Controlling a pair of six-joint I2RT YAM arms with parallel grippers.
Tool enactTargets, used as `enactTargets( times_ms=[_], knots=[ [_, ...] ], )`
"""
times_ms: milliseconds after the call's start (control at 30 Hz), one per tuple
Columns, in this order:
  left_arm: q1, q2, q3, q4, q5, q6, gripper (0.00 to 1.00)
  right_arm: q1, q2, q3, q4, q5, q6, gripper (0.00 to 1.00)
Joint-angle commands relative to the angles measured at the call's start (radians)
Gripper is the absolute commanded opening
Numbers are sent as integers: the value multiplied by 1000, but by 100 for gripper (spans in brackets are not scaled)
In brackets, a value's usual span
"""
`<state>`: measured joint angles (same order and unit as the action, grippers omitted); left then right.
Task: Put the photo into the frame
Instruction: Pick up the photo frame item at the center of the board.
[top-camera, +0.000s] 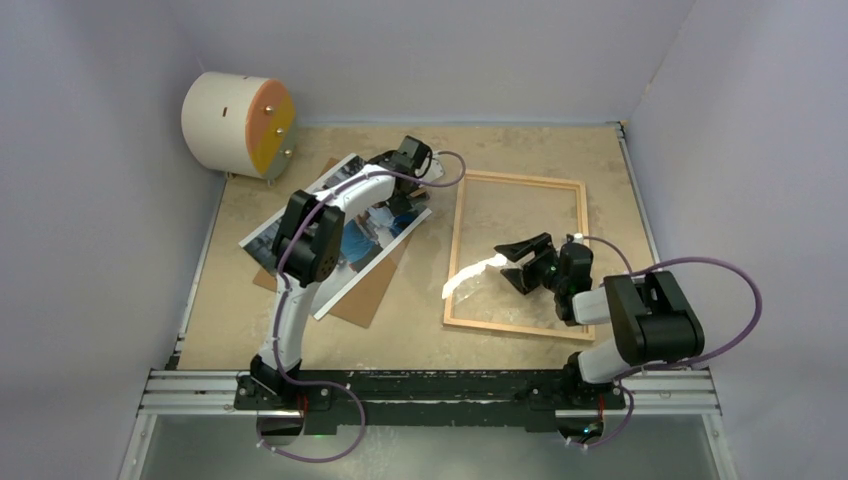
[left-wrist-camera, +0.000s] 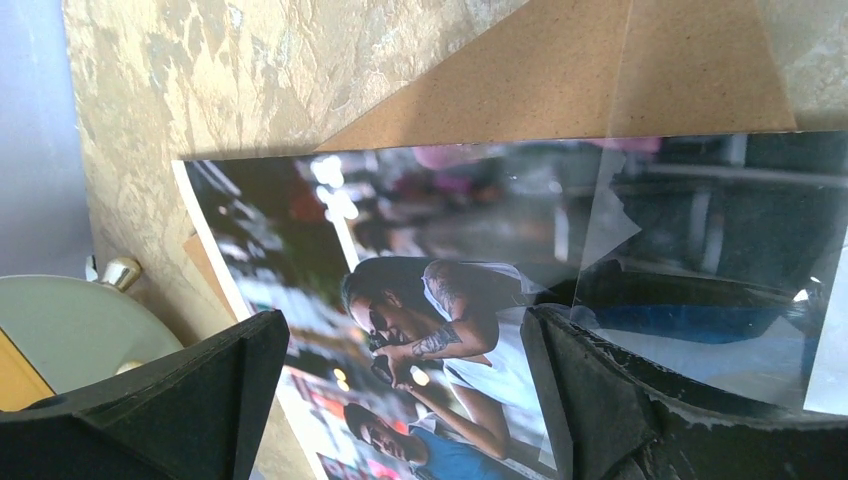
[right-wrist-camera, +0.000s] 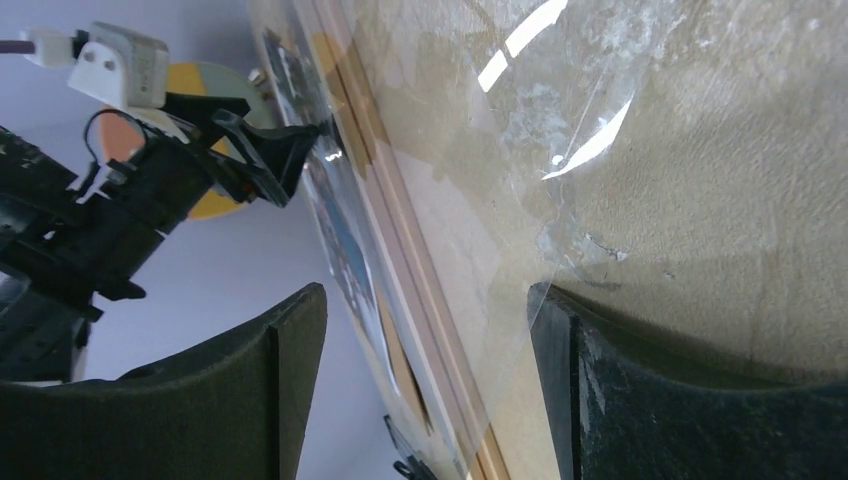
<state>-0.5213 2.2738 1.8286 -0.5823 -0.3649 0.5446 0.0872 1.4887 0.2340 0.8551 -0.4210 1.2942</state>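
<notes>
The photo (top-camera: 362, 255) lies face up at the left on a brown backing board (top-camera: 365, 295). My left gripper (top-camera: 405, 200) hovers open over its far right corner; in the left wrist view the print (left-wrist-camera: 420, 300) shows between the spread fingers (left-wrist-camera: 400, 400), untouched. The light-wood frame (top-camera: 520, 179) lies flat at centre right. My right gripper (top-camera: 515, 263) is inside it, jaws apart, with the lifted, curling edge of the clear pane (top-camera: 468, 272) between them. In the right wrist view the pane (right-wrist-camera: 560, 100) runs between the two fingers (right-wrist-camera: 425, 390), past the frame rail (right-wrist-camera: 400, 230).
A white cylinder with an orange and yellow face (top-camera: 237, 125) lies at the back left corner, close to the photo. Walls enclose the table on the left, back and right. A metal rail (top-camera: 430, 390) carrying both arm bases crosses the near edge.
</notes>
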Motion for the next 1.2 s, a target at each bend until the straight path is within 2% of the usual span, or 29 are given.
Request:
enactTargets(
  times_ms=[0, 233, 333, 400, 533, 600, 700, 733, 800, 833, 867, 1067, 1167],
  knots=[
    [-24, 18, -45, -17, 22, 15, 94, 6, 44, -41, 290, 8, 90, 75],
    [-32, 15, -56, -31, 21, 31, 94, 15, 176, -13, 645, -30, 193, 69],
    [-34, 17, -56, -39, 29, 36, 94, 26, 240, 12, 739, -44, 228, 63],
    [-33, 17, -58, -43, 30, 40, 94, 36, 261, 31, 713, -46, 225, 59],
    [-35, 18, -57, -58, 33, 42, 94, 51, 225, 48, 587, -42, 162, 61],
    [-35, 13, -68, -57, 31, 48, 94, 52, 184, 65, 498, -32, 107, 60],
    [-36, 1, -78, -57, 28, 56, 94, 53, 124, 117, 332, -9, 18, 49],
    [-36, -6, -76, -58, 24, 58, 94, 54, 102, 134, 282, 2, -12, 41],
    [-35, -25, -67, -69, 18, 60, 94, 52, 44, 186, 140, 7, -79, 17],
    [-35, -40, -57, -73, 12, 64, 95, 53, 4, 222, 42, 3, -118, 6],
    [-34, -56, -41, -79, 5, 63, 95, 52, -42, 266, -105, 9, -169, 0],
    [-29, -117, 109, -163, 11, -14, 98, 33, -293, 615, -758, 197, -479, 0],
    [-30, -119, 151, -204, 63, -100, 97, -36, -339, 761, -953, 238, -529, 0]
  ],
)
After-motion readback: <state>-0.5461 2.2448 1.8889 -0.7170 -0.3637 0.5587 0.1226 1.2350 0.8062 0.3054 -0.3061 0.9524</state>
